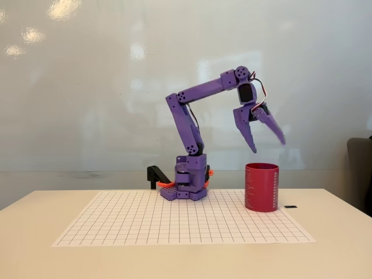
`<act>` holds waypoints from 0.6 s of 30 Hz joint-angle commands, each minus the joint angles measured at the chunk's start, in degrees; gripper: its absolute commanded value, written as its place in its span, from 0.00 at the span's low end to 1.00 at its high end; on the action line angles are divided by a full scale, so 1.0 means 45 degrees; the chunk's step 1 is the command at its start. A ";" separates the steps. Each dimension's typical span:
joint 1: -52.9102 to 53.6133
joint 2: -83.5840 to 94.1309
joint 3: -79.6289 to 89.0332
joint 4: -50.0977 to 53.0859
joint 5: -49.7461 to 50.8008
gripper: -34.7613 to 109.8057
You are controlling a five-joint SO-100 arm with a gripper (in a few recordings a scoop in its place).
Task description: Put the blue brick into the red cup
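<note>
In the fixed view, the purple arm [192,119] stands at the rear edge of a white grid sheet [174,224] on the table [35,256]. The gripper [267,146] hangs directly above the red cup [261,187], clear of its rim, with both fingers spread apart and nothing between them. The red cup stands upright on the grid sheet's right side. The blue brick cannot be located.

Fixed view, level with the table [174,256], facing the wall, moderately far, whole arm [192,116] framed
</note>
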 commanded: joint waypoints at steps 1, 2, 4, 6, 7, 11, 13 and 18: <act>-0.0020 0.0312 -0.0078 0.0117 0.0117 0.60; -0.0020 0.0312 -0.0078 0.0098 0.0098 0.60; -0.0020 0.0312 -0.0078 0.0098 0.0078 0.60; 0.0000 0.0312 -0.0078 0.0098 0.0039 0.60; 0.0000 0.0312 -0.0078 0.0098 0.0059 0.60; 0.0000 0.0332 -0.0098 0.0098 0.0020 0.60; 0.0000 0.0332 -0.0117 0.0078 -0.0098 0.53; 0.0254 0.0156 0.0039 0.0098 0.0215 0.24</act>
